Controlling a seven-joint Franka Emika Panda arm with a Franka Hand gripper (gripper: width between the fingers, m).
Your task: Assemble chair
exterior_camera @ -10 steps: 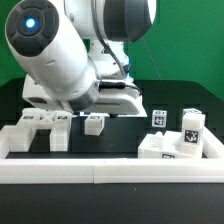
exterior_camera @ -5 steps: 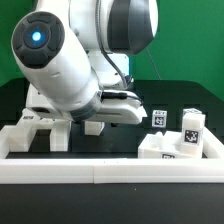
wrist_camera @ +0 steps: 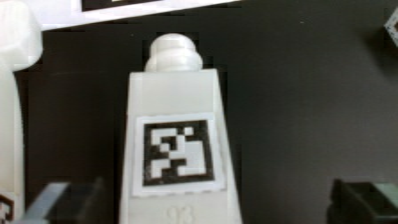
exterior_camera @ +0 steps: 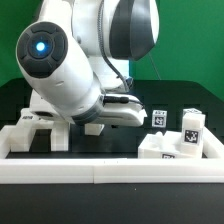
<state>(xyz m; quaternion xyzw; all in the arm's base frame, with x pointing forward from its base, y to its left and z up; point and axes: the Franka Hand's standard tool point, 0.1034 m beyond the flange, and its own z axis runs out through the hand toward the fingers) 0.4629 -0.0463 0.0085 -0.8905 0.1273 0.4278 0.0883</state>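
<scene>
Wrist view: pincer (wrist_camera: 217,203) unclenched, fingers (wrist_camera: 366,200) either side of the tagged white post (wrist_camera: 178,110), clear gap beside one.

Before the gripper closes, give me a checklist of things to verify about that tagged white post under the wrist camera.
1. Post between the fingertips: ok. The tagged post lies inside the gripper.
2. Post centred: not ok. It lies nearer one side, and a wide strip of black table shows beside the other finger.
3. Grip made: not ok. The jaws stand open, with a clear gap on at least one side.
4. Peg free: ok. Nothing sits on it.
5. Grip confirmed from the exterior view: cannot tell. The arm hides it.
</scene>
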